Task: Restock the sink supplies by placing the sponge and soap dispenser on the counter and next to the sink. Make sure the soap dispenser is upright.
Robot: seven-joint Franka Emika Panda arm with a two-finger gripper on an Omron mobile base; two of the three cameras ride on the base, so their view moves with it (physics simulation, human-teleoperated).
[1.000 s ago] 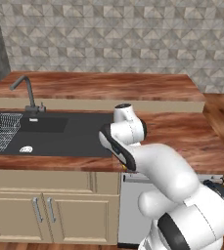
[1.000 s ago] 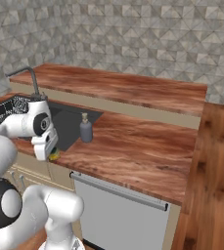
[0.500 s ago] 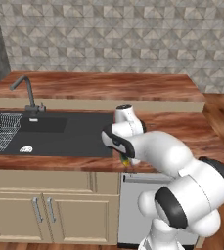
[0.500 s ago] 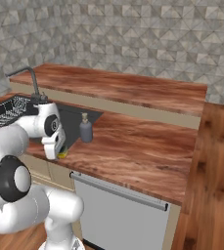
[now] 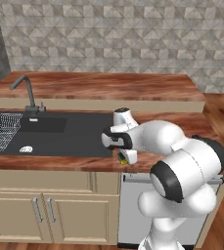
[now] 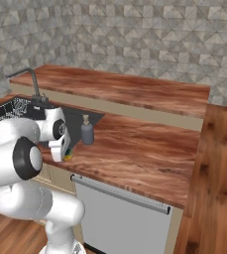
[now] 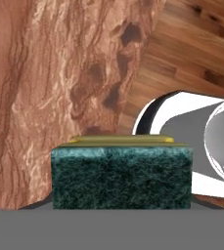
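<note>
Sponge (image 7: 121, 173) sits clamped in the claw (image 6: 65, 155), long side across the fingers, hanging low over the counter's (image 6: 135, 149) front edge (soap bottle (image 6: 87, 132) stands just behind).

The end effector (image 5: 127, 157) points down at the surface (image 5: 50, 162) front edge, just right of the sink (image 5: 59, 134). It grips the sponge (image 5: 123, 156). A wire rack (image 5: 3, 132) sits at the sink's left end.

Left base view looked from behind and above, down over the reddish-brown wood counter (image 5: 84, 86) and big black sink (image 5: 59, 134), right base view saw that same counter (image 6: 149, 144) from the other side, hand view sat very near the green-topped yellow sponge (image 7: 122, 176).
</note>
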